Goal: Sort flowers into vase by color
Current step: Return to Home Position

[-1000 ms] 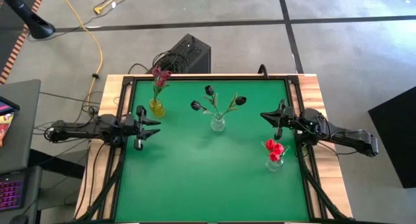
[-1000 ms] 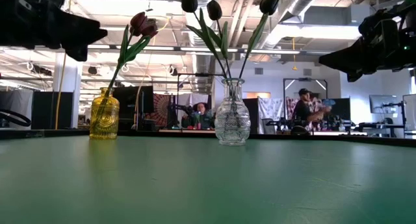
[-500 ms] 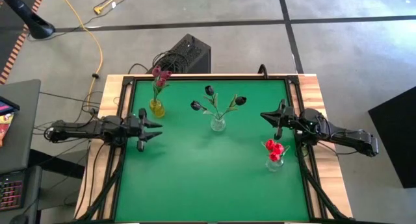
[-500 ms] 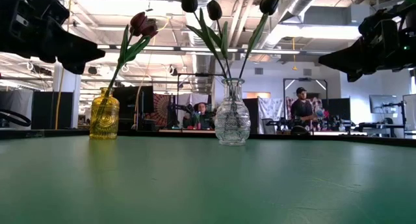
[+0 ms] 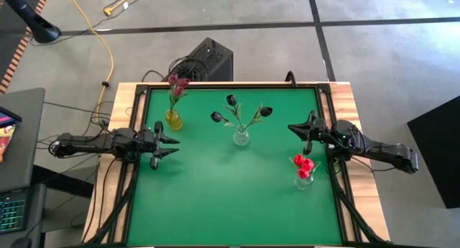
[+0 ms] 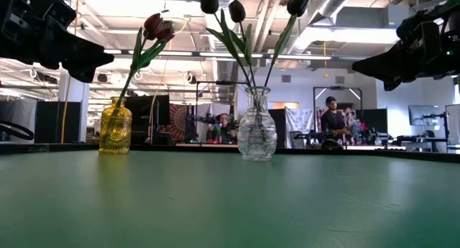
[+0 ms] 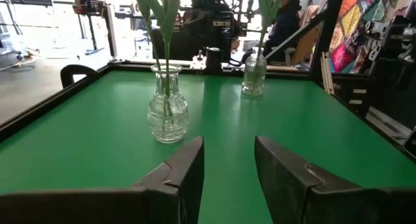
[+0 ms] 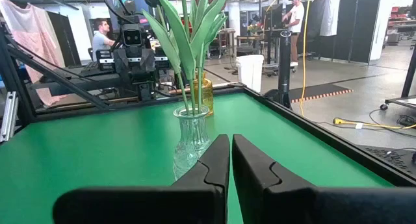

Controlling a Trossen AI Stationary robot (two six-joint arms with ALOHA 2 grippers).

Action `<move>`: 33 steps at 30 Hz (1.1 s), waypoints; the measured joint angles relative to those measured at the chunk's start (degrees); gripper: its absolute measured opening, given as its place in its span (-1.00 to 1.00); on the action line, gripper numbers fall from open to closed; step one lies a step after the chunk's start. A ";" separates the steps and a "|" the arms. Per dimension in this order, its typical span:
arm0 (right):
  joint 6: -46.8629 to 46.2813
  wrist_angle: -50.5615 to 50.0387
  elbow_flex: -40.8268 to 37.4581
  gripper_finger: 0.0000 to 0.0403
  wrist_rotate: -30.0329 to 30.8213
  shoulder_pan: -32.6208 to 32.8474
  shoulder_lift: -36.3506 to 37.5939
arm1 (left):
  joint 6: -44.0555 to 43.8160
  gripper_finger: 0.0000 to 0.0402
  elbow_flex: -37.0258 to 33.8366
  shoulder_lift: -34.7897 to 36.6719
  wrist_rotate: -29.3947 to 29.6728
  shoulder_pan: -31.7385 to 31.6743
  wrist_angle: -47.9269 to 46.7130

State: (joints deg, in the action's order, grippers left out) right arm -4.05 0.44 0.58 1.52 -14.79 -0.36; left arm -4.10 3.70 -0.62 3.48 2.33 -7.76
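Note:
Pink-maroon tulips (image 5: 177, 83) stand with their stems in a yellow vase (image 5: 173, 119) at the far left, which also shows in the low view (image 6: 115, 126). Dark tulips (image 5: 231, 100) stand in a clear vase (image 5: 241, 137) at the middle, also seen in the low view (image 6: 256, 126). Red tulips (image 5: 302, 163) stand in a clear vase (image 5: 305, 179) at the right. My left gripper (image 5: 175, 143) is open and empty at the table's left edge (image 7: 228, 165). My right gripper (image 5: 291, 127) is shut and empty at the right edge (image 8: 231, 152).
A black frame (image 5: 230, 85) runs around the green mat (image 5: 230, 198). Open mat lies between the vases and toward the near edge. People show in the room beyond the table (image 6: 332, 118). A black box (image 5: 205, 61) with cables sits behind the far edge.
My left gripper has dipped a little at the table's left edge and stays open. The vases and flowers have not moved.

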 joint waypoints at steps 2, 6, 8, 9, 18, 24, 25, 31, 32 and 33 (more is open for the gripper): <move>0.00 0.00 0.00 -0.77 0.00 0.00 0.00 | -0.02 -0.39 0.00 0.00 0.01 0.00 -0.01; 0.00 -0.01 0.00 -0.77 0.00 0.00 0.00 | -0.02 -0.39 0.00 0.00 0.03 0.00 -0.04; 0.00 0.00 0.00 -0.77 0.00 0.00 0.00 | -0.02 -0.39 0.00 0.00 0.05 0.00 -0.04; 0.00 0.00 0.00 -0.77 0.00 0.00 0.00 | -0.02 -0.39 0.00 0.00 0.05 0.00 -0.04; -0.02 0.00 0.00 -0.77 0.00 0.00 0.00 | -0.02 -0.39 0.00 0.41 0.11 0.00 -0.06; -0.02 0.00 0.00 -0.77 0.00 0.00 0.00 | -1.60 -0.39 -0.09 0.39 0.43 0.00 1.14; -0.02 0.00 0.00 -0.77 0.00 0.00 0.00 | -2.50 -0.39 -0.09 0.39 0.54 0.00 1.72; -0.01 -0.01 0.00 -0.77 0.00 0.00 0.01 | -0.57 -0.39 -0.09 0.42 1.90 0.00 5.13; 0.00 -0.02 0.00 -0.77 0.00 0.00 0.00 | 0.46 -0.39 -0.09 0.42 2.21 0.00 5.97; -0.02 0.00 0.00 -0.77 0.00 0.00 0.00 | 1.47 -0.39 -0.09 0.42 2.49 0.00 6.96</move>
State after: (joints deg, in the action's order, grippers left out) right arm -4.08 0.45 0.58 1.52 -14.79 -0.36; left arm -2.63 3.62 -0.21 5.97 2.33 -0.79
